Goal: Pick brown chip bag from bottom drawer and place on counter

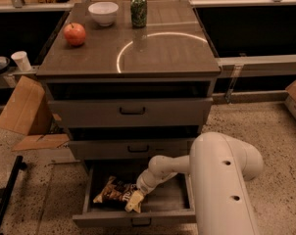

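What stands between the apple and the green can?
A white bowl, camera view; the gripper is in the bottom drawer at the brown chip bag.

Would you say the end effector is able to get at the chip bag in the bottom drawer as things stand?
Probably yes: the bottom drawer is open, nothing covers the chip bag, and the end effector is at one end of it.
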`<state>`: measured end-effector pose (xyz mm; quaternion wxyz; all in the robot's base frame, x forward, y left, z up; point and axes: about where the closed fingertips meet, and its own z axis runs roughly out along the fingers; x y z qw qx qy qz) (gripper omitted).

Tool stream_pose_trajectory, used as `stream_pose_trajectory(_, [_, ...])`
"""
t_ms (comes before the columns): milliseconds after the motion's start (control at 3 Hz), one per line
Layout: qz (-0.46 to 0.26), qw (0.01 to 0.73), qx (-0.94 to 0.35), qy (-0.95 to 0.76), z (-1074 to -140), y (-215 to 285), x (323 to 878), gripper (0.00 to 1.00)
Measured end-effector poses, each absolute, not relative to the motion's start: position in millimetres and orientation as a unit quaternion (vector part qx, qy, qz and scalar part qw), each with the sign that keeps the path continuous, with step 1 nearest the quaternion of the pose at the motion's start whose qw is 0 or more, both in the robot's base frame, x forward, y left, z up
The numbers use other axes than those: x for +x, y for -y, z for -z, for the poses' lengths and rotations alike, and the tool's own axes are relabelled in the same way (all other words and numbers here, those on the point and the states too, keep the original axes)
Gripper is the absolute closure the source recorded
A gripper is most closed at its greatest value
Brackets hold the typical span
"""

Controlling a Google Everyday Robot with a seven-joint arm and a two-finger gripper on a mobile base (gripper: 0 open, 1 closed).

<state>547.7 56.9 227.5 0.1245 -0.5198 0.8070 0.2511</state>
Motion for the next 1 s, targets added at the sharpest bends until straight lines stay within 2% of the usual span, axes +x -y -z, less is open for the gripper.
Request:
stream_pose_trajectory(333, [-0.253,0.125,-0.505,-0.815,-199,-57,546,0.0])
stream_pose_trajectory(667, [-0.255,0.133,-0.5,-0.817,-182,-59,550,0.16])
stream_pose_trajectory(1000, [-0.255,0.143,-0.502,-0.814,-174,-59,557,0.38])
